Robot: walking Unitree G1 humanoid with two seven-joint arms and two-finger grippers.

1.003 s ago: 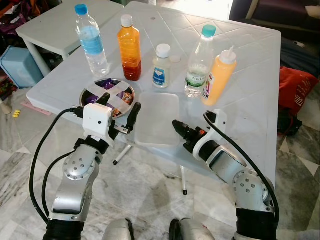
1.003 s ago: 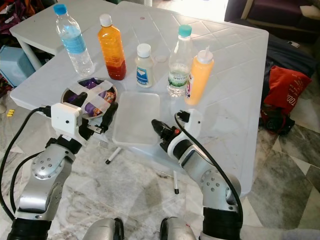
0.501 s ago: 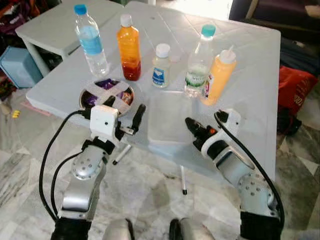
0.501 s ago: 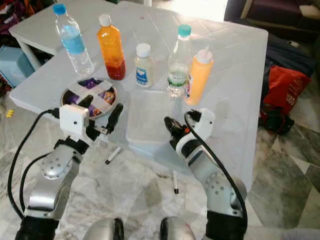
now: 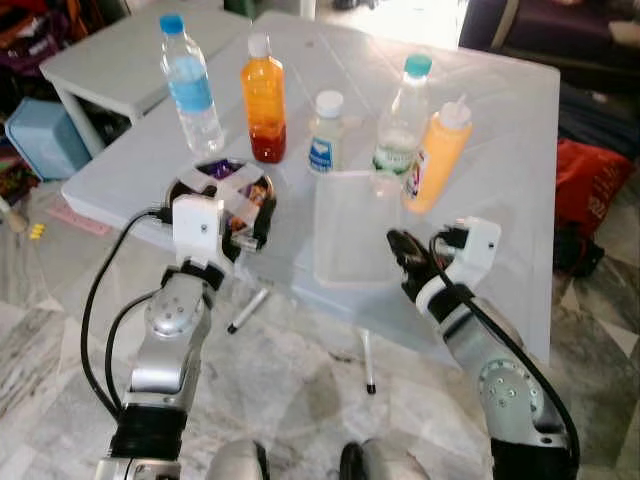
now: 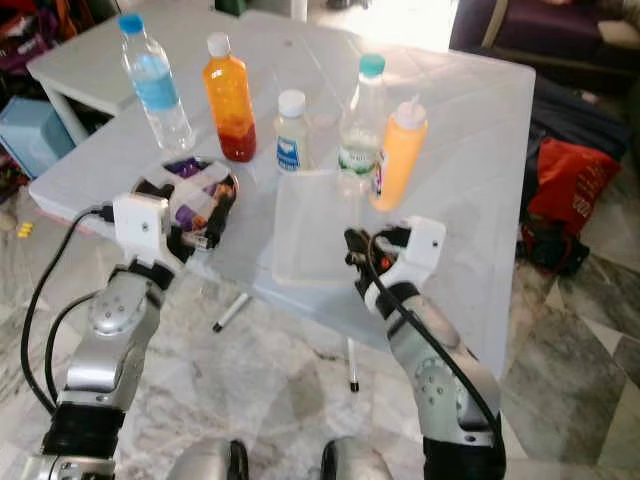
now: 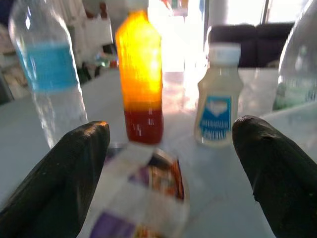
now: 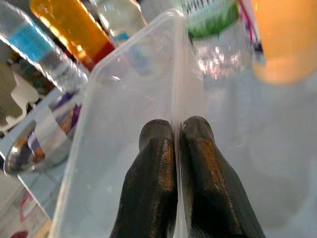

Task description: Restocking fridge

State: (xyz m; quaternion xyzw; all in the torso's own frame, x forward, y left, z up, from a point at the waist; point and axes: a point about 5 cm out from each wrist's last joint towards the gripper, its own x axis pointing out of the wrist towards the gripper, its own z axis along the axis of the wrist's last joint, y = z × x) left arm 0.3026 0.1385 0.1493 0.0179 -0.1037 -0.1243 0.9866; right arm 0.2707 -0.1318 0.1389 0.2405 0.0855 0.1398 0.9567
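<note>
Since before, the clear container (image 5: 352, 225) is tilted up, pinched by the right gripper (image 5: 408, 260) jaws; left gripper (image 7: 168, 163) jaws are spread; all bottles remain on the worktop (image 5: 500, 130).

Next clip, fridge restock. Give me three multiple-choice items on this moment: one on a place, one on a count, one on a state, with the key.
1. Where is the taped metal bowl?
A. On the floor
B. At the table's near edge, just ahead of the left pincer
C. Behind the squeeze bottle

2. How many capped containers stand in the row behind the clear container?
A. Three
B. Five
C. Seven

3. What is the right pincer doing?
A. Hanging idle
B. Open above a bottle
C. Shut on the clear container's rim, one finger on each side

Answers:
1 B: the bowl lies directly before the left pincer's spread fingers.
2 B: water bottle, orange juice bottle, small white bottle, green-capped bottle, orange squeeze bottle.
3 C: the right wrist view shows the rim pinched between its fingers.
</note>
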